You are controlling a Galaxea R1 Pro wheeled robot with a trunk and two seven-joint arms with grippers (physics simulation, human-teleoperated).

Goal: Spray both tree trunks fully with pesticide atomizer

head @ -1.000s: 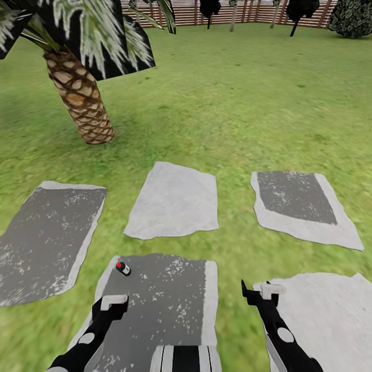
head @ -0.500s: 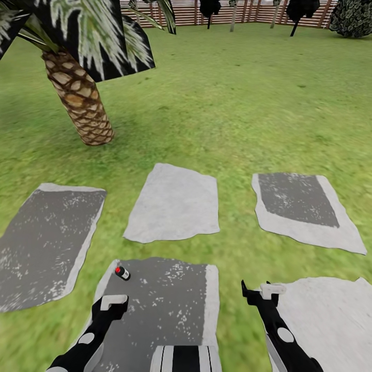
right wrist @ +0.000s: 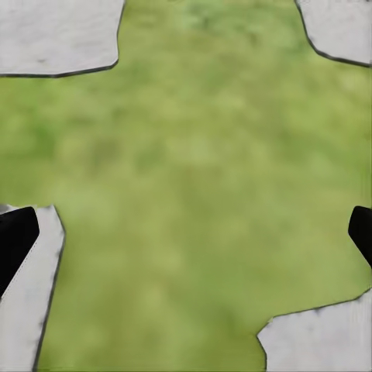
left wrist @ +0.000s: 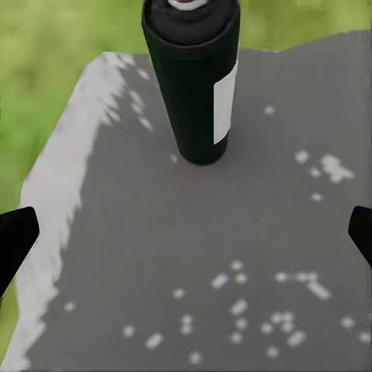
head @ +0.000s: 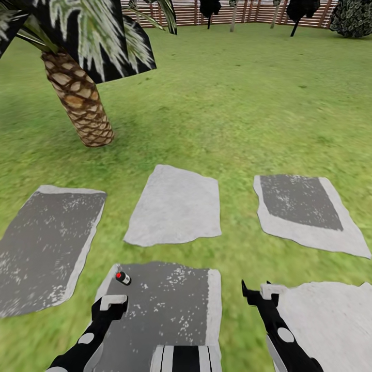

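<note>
The pesticide atomizer [head: 123, 278], a small dark can with a red top and a white label, stands on a dark grey stone slab [head: 170, 305] set in the grass floor [head: 232, 103]. In the left wrist view the atomizer [left wrist: 192, 77] rises just ahead of my left gripper [left wrist: 186, 240], which is open, its black fingertips [left wrist: 15, 240] wide apart. That left gripper [head: 112, 306] hovers a short way behind the can. Over grass, my right gripper [right wrist: 186, 232] is open and holds nothing; it shows in the head view as well [head: 257, 295]. The trees are plain to see.
A short palm [head: 82, 103] with a woven brown trunk stands at the left. Several flat stone slabs [head: 175, 204] lie in the lawn ahead. A brown slatted fence [head: 258, 13] with dark conifers [head: 302, 10] closes the far end.
The whole view has crept forward: slabs and can sit lower in the picture, so the can is closer to my left gripper. Both arms keep their pose.
</note>
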